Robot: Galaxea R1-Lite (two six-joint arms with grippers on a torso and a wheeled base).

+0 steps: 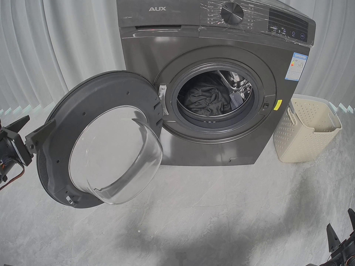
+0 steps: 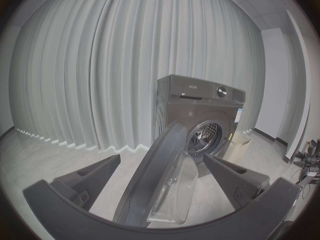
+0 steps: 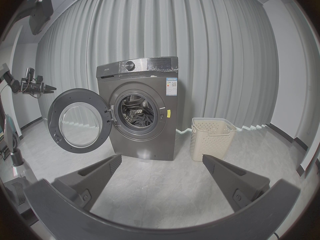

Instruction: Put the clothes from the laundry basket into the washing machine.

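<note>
We record the washer [image 1: 207,148] body as dark grey metal with a satin sheen; glossy clear film [image 1: 218,13] wraps its top front. The door [image 1: 92,89] frame is matt grey plastic, its bowl [image 1: 118,152] clear and glossy. The drum [image 1: 238,82] is bright polished metal. The clothes [image 1: 205,98] are dark matt cloth. The basket [image 1: 296,137] is cream perforated plastic. The floor [image 1: 222,211] is smooth grey tile.

Pale pleated curtain [image 1: 66,37] spans the back of the room, hem meeting the floor. Grey marble-pattern floor tiles [image 1: 222,211]. White side wall [image 2: 275,84], dark skirting at base. Panelled ceiling [image 2: 260,4].
</note>
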